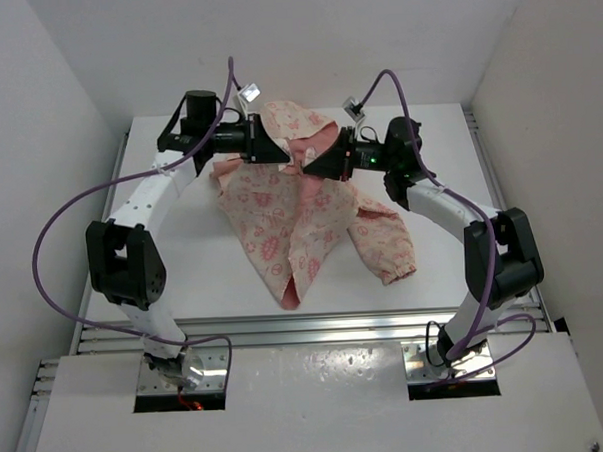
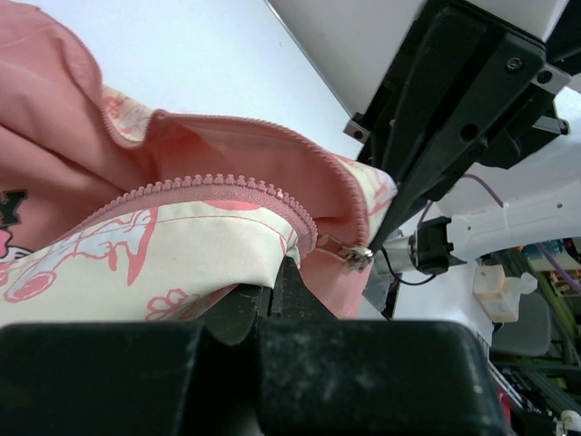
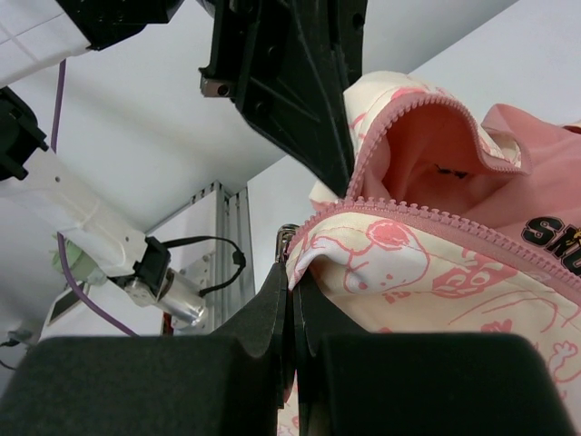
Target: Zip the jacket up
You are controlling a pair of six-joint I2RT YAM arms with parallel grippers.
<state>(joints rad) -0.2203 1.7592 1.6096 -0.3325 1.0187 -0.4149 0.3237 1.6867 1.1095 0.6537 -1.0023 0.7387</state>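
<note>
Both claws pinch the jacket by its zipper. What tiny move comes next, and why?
Probably the right gripper draws the slider along the teeth while the left gripper holds the jacket taut: both are shut beside it, and the rows beyond it gape.

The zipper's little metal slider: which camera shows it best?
The left wrist view: the slider shows close up, at the end of the pink teeth. The right wrist view shows mainly teeth. Overhead, the jacket is visible, but the slider is too small to find.
</note>
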